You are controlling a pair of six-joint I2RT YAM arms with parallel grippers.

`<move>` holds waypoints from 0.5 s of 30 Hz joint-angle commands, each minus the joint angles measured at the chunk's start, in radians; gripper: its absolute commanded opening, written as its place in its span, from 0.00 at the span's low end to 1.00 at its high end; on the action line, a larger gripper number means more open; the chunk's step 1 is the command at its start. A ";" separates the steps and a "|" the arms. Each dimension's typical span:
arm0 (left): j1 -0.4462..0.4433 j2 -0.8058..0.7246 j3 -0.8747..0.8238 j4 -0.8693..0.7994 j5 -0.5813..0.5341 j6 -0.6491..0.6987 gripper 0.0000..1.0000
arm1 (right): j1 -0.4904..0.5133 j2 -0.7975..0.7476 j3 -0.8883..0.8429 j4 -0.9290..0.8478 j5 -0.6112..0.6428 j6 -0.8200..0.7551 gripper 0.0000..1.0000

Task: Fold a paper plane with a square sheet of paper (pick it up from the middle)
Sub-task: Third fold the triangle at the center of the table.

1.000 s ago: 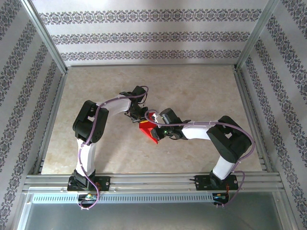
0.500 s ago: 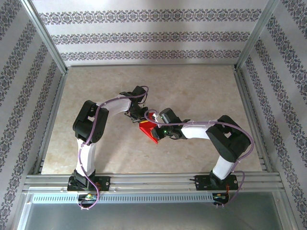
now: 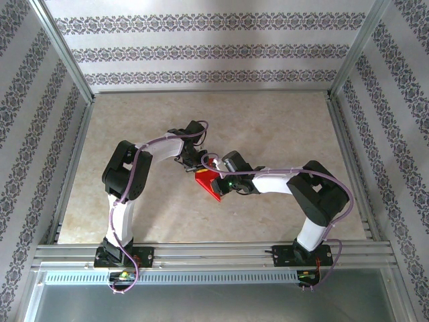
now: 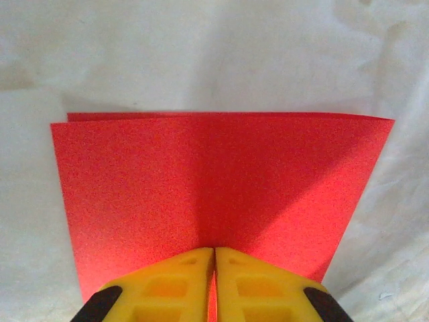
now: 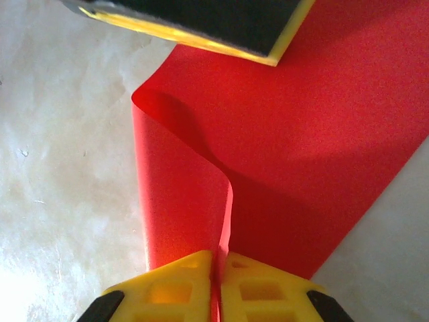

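— Where is the sheet of paper [image 3: 208, 186] sitting?

— I'm seeing it near the middle of the table [image 3: 268, 127], right between the tips of the two arms. It's bright red and doubled over. On the left wrist camera two layers are showing, with the back one peeking out along the top left edge.

— What is the left gripper [image 4: 214, 268] doing?

— It's resting on top of the sheet. Its yellow fingers [image 4: 167, 282] are pressing together.

— And the right gripper [image 5: 220, 272]?

— Its jaws are sitting all but together on one thin edge of the sheet. That layer is rising out of the grip and curling over to the left in a soft bend.

— Are the two grippers touching each other?

— From above they're sitting just beside each other, and I can't tell whether they're touching. On the right wrist camera one of the left gripper's pads [image 5: 201, 20] is showing at the top, over the far part of the sheet.

— Is the paper lying flat?

— I can't tell whether any of it is resting on the table.
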 commanded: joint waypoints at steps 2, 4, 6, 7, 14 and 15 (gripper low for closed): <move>-0.026 0.049 -0.017 -0.048 -0.023 0.015 0.12 | -0.011 0.017 0.024 -0.018 0.020 -0.014 0.12; -0.025 0.046 -0.017 -0.049 -0.024 0.015 0.12 | -0.010 0.020 0.025 -0.022 0.018 -0.014 0.12; -0.025 0.047 -0.017 -0.049 -0.022 0.013 0.12 | -0.010 0.023 0.026 -0.024 0.017 -0.014 0.12; -0.025 0.045 -0.014 -0.048 -0.022 0.014 0.12 | -0.010 0.026 0.027 -0.027 0.017 -0.014 0.12; -0.023 0.010 0.003 -0.051 -0.024 0.008 0.13 | -0.010 0.040 0.032 -0.042 0.021 -0.016 0.12; -0.021 -0.002 0.007 -0.050 -0.027 0.004 0.13 | -0.010 0.040 0.032 -0.044 0.021 -0.016 0.12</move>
